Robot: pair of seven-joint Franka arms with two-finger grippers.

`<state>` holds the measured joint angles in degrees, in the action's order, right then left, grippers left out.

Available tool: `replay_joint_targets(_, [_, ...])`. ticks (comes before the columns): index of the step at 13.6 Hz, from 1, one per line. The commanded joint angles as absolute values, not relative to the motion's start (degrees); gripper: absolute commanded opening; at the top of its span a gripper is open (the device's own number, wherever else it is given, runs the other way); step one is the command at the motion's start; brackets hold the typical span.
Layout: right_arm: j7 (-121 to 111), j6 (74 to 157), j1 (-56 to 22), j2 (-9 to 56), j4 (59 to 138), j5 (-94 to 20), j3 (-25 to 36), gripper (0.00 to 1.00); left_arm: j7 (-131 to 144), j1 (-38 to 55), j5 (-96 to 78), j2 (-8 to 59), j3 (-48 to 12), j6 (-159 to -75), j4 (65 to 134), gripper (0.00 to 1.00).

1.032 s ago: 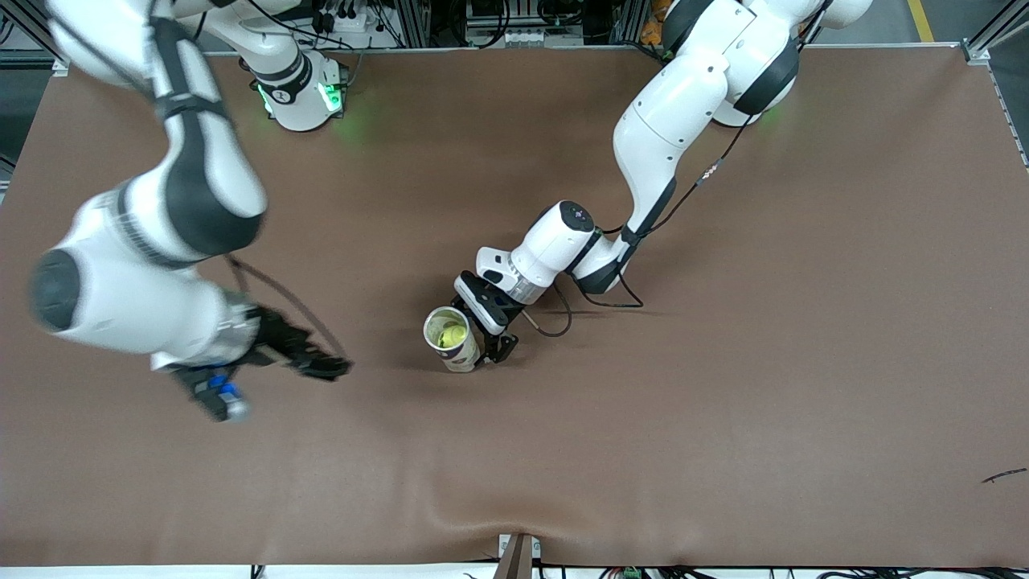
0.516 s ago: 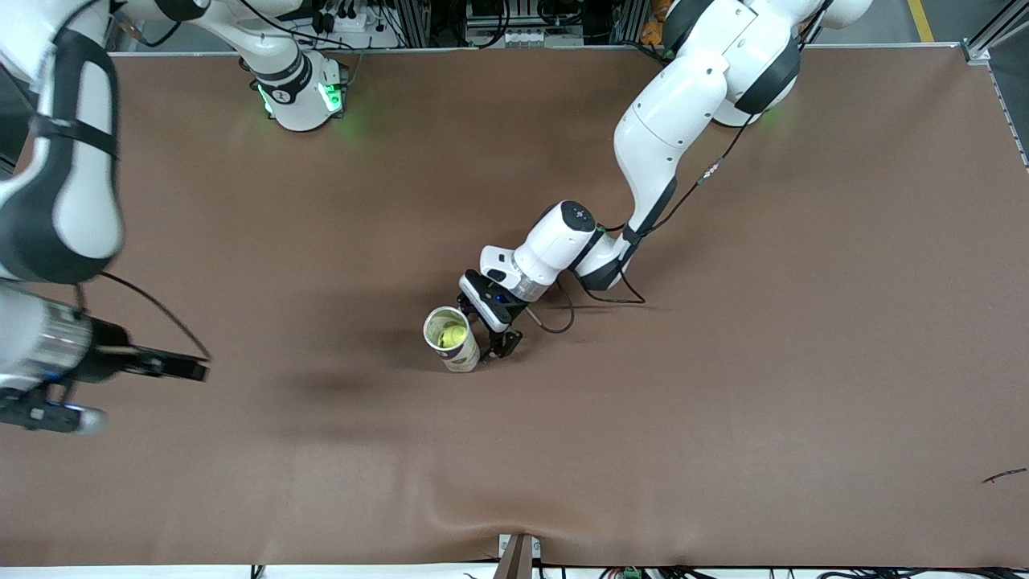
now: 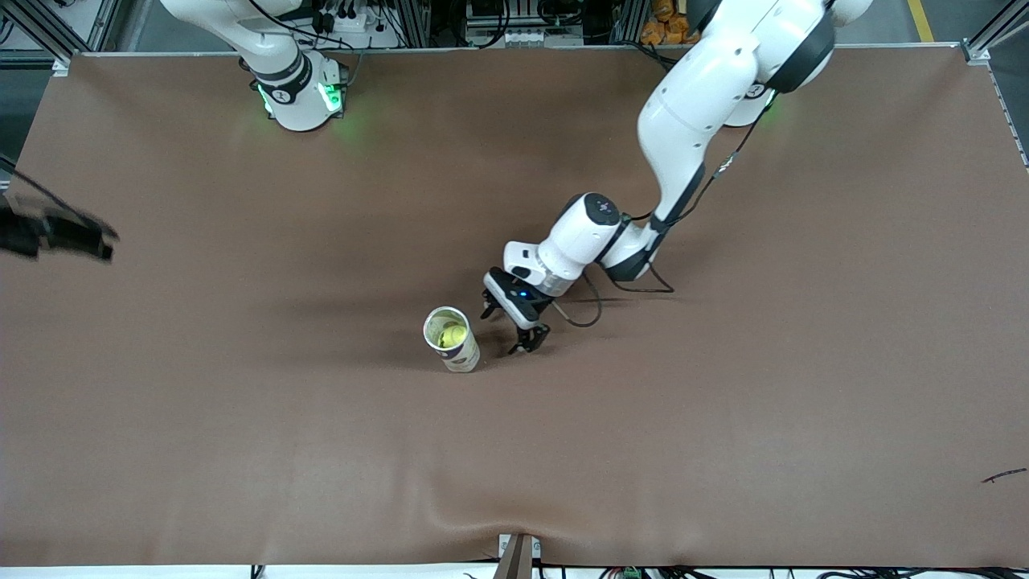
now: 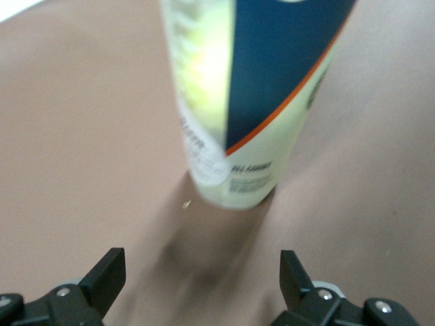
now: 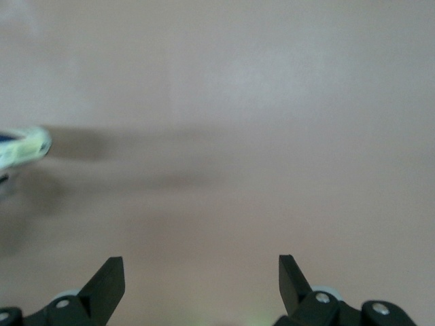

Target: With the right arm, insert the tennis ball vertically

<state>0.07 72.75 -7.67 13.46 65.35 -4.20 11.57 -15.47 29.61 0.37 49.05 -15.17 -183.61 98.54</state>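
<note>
A tall white and blue can (image 3: pixel 455 346) stands upright mid-table with its mouth open. A yellow-green tennis ball (image 3: pixel 452 332) lies inside it. My left gripper (image 3: pixel 506 328) is open and empty, low beside the can toward the left arm's end, and a small gap shows between them. The left wrist view shows the can (image 4: pixel 258 102) ahead of the open left gripper (image 4: pixel 202 272), outside the jaws. My right gripper (image 3: pixel 60 235) hangs blurred over the table edge at the right arm's end. It is open and empty in its wrist view (image 5: pixel 202 272), with the can (image 5: pixel 20 148) at the border.
The brown table (image 3: pixel 723 402) has a raised fold near its front edge by a metal bracket (image 3: pixel 518 555). A small dark scrap (image 3: pixel 1005 475) lies near the front corner at the left arm's end. The right arm's base (image 3: pixel 301 92) glows green.
The right arm swung away from the can to the table's edge at its own end. The left gripper stayed open and drew back a little from the can. The can stays upright.
</note>
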Motion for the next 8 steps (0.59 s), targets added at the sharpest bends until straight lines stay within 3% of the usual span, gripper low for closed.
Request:
replay_joint_targets(1, [4.38, 74.0, -7.38, 3.19, 76.96, -2.37, 9.49, 1.0, -14.5, 26.55, 0.79, 38.25, -16.17, -172.13, 105.64, 1.0])
replay_joint_targets(5, [4.22, 74.27, -3.09, 0.44, 79.45, 2.37, 4.16, 1.0, -14.68, 21.2, 0.53, 29.9, -16.17, -150.79, 103.46, 1.0])
replay_joint_targets(8, [4.57, 78.05, -2.29, 2.19, 78.85, 5.44, 0.7, 1.0, -14.85, 15.32, 0.44, 26.72, -16.17, -132.07, 95.84, 1.0])
